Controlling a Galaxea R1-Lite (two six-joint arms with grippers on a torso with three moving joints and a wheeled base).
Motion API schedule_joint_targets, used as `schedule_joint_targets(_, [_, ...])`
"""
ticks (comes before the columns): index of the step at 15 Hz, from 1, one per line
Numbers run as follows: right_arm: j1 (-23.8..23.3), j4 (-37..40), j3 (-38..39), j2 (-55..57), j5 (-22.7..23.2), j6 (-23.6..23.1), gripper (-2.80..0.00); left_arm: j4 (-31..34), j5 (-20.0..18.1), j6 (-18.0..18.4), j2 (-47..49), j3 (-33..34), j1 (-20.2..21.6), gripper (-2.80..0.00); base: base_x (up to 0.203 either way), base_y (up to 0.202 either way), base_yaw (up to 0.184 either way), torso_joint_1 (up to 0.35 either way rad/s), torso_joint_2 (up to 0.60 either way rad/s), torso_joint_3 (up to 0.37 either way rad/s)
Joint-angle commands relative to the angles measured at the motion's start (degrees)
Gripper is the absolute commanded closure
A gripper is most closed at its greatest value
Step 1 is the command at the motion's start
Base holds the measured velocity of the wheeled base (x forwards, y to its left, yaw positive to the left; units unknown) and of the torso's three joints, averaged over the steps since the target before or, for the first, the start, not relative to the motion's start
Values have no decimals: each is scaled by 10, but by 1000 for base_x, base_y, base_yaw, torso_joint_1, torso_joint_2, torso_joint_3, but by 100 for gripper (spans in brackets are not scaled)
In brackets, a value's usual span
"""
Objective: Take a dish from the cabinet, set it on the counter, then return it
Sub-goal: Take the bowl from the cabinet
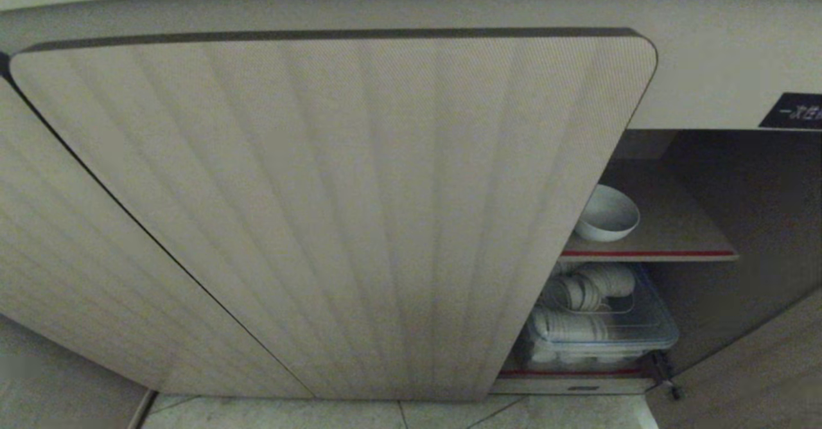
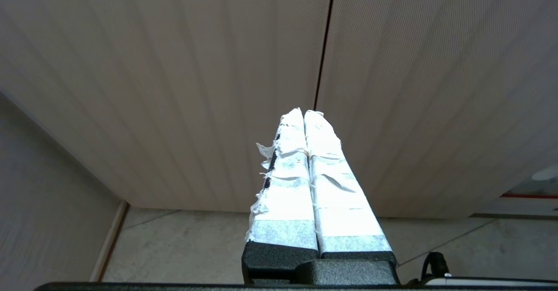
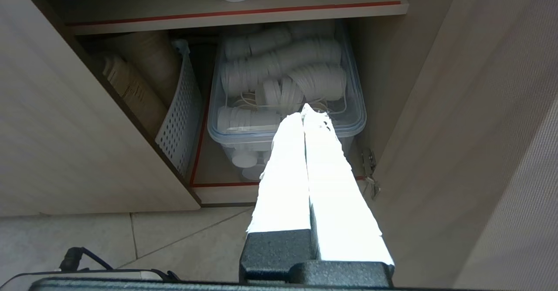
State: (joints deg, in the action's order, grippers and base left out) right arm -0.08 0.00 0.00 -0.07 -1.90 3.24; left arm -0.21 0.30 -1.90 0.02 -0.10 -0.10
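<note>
The head view is dim and soft, with a faint moiré weave over the ribbed door (image 1: 334,217). The cabinet (image 1: 725,178) interior falls into deep shadow along its right wall, while the bowl (image 1: 607,214) on the shelf catches enough light to read clearly. Straight lines bow toward the frame's edges. Both wrist views are darker, but the taped fingers (image 2: 305,182) glare white, and the right pair (image 3: 305,173) is blown out, losing all surface detail. The clear box (image 3: 348,121) shows mild highlights on its rim.
</note>
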Motion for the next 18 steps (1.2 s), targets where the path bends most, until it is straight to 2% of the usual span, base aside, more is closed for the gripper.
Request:
schedule_joint_targets(1, [0, -1, 0, 1, 0, 0, 0, -1, 0, 0, 0, 0, 0, 0, 0, 0, 0, 0, 0, 0])
schedule_joint_targets(18, [0, 0, 0, 1, 0, -2, 0, -1, 0, 0, 0, 0, 0, 0, 0, 0, 0, 0, 0, 0])
